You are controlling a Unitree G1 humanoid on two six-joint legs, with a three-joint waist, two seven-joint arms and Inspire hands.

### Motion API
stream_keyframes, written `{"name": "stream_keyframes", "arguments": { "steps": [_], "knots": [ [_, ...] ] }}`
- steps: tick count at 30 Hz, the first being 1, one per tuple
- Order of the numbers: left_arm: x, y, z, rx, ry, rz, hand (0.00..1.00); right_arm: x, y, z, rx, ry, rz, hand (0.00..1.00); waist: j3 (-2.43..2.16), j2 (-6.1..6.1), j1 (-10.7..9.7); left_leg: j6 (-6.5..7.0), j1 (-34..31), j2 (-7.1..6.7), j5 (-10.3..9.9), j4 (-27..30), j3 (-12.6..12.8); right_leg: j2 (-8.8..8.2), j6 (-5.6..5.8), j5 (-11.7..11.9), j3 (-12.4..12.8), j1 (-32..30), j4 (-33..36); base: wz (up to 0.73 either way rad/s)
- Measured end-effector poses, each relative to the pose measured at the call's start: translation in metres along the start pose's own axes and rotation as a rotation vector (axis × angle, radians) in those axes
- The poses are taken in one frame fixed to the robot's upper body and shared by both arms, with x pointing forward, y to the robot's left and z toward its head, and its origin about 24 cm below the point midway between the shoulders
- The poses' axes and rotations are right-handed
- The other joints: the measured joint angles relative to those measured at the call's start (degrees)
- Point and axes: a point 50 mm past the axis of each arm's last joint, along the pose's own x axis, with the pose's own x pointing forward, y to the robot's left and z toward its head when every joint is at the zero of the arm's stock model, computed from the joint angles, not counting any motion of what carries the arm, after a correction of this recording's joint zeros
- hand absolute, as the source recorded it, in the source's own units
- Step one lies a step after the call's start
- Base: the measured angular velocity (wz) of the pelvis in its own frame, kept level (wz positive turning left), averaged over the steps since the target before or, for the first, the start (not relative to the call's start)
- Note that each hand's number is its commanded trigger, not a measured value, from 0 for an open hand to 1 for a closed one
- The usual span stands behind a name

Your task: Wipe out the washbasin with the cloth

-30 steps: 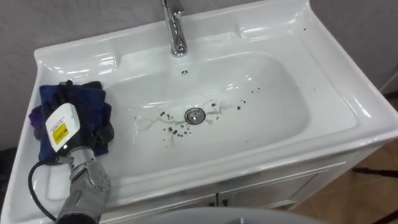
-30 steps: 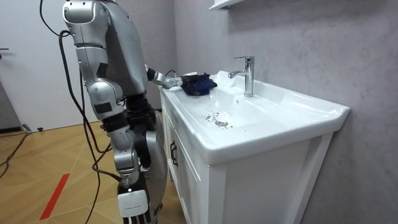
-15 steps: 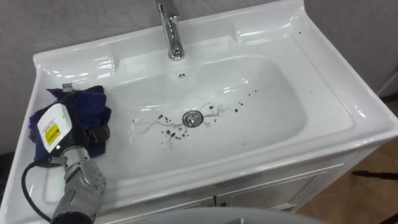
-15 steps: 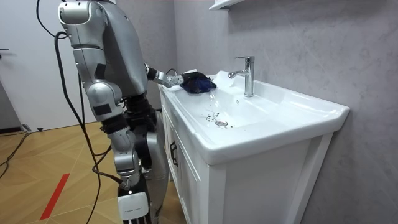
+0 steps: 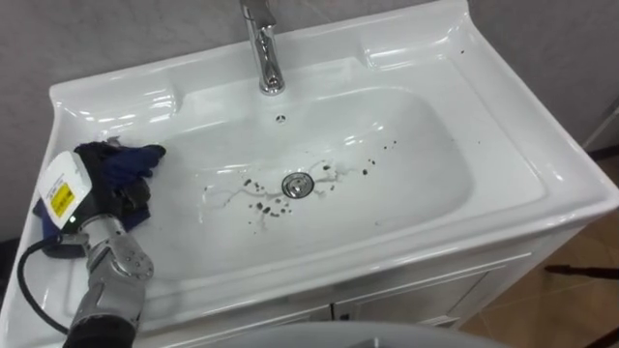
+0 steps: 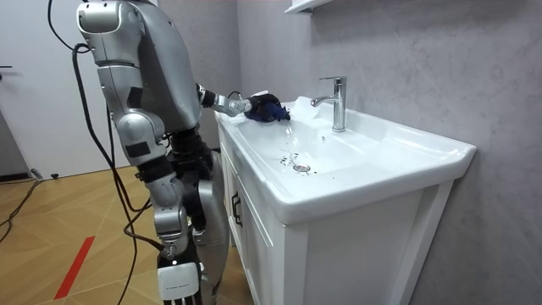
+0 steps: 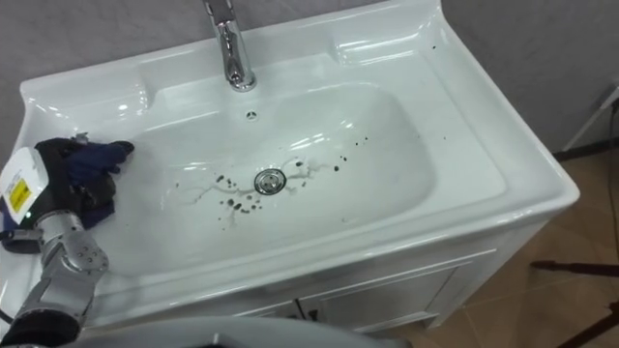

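Observation:
A dark blue cloth (image 5: 133, 159) lies bunched on the left rim of the white basin (image 5: 426, 164), just above the bowl's left slope. My left hand (image 5: 70, 193) rests on it from the near side, and its dark fingers are curled into the folds and gather the cloth. Dark specks (image 5: 266, 205) and thin smears are scattered round the drain (image 5: 297, 185), with a few more toward the bowl's right (image 5: 379, 153). In the room view I stand at the cabinet's front, left arm stretched to the cloth (image 6: 268, 108).
A chrome faucet (image 5: 263, 48) rises at the back centre of the basin. A grey wall runs behind it. The basin sits on a white cabinet (image 6: 339, 254), with wooden floor (image 5: 580, 290) to its right.
The left hand's fingers have curled in and pulled the spread cloth into a tighter bunch. The hand and cloth sit a little further left in the view, which has itself shifted slightly.

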Motion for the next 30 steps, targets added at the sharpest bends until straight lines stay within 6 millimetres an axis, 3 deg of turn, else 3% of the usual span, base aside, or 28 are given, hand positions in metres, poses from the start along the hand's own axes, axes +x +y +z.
{"name": "stream_keyframes", "arguments": {
  "steps": [14, 21, 23, 26, 27, 30],
  "knots": [
    [0.003, 0.003, 0.002, -0.005, -0.003, 0.015, 1.0, 0.0, 0.0, 0.003, -0.005, -0.019, -0.011, 0.0, 0.1, 0.16, -0.04, 0.0, -0.25, -0.02, 0.0, -0.14, 0.16, -0.09, 0.05, 0.04, -0.4, 0.24, -0.66, 0.02],
    [0.004, 0.005, 0.018, -0.061, -0.032, 0.038, 1.0, -0.001, 0.001, 0.012, 0.026, -0.089, -0.008, 0.0, 0.3, 0.1, -0.14, 0.0, -2.1, -0.13, 0.0, 0.1, -1.4, -0.24, 0.26, 0.31, -1.87, -0.08, -1.98, 0.13],
    [0.002, 0.006, 0.025, -0.085, -0.046, 0.048, 1.0, -0.001, 0.002, 0.013, 0.043, -0.095, -0.01, 0.0, 0.47, -0.1, 0.02, 0.0, -2.92, -0.22, 0.0, 0.12, -2.09, -0.41, 0.3, 0.36, -2.69, -0.54, -2.17, 0.21],
    [-0.002, 0.009, 0.036, -0.107, -0.082, 0.06, 1.0, -0.001, 0.002, 0.015, 0.061, -0.112, -0.013, 0.0, 1.1, -0.41, 0.15, 0.0, -4.26, -0.27, 0.0, 0.18, -2.86, -0.56, 0.37, 0.58, -3.73, -1.16, -2.13, 0.17],
    [-0.003, 0.011, 0.039, -0.114, -0.095, 0.07, 1.0, -0.001, 0.003, 0.016, 0.065, -0.121, -0.012, 0.0, 1.52, -0.53, 0.14, 0.0, -4.46, -0.28, 0.0, 0.19, -2.93, -0.57, 0.37, 0.57, -3.89, -1.2, -2.3, 0.11],
    [-0.007, 0.013, 0.047, -0.138, -0.126, 0.086, 1.0, -0.001, 0.003, 0.018, 0.052, -0.146, -0.025, 0.0, 1.99, -0.43, 0.45, 0.0, -5.44, -0.26, 0.0, 0.2, -2.96, -0.57, 0.43, 0.88, -4.34, -1.18, -3.05, 0.09]
  ]
}}
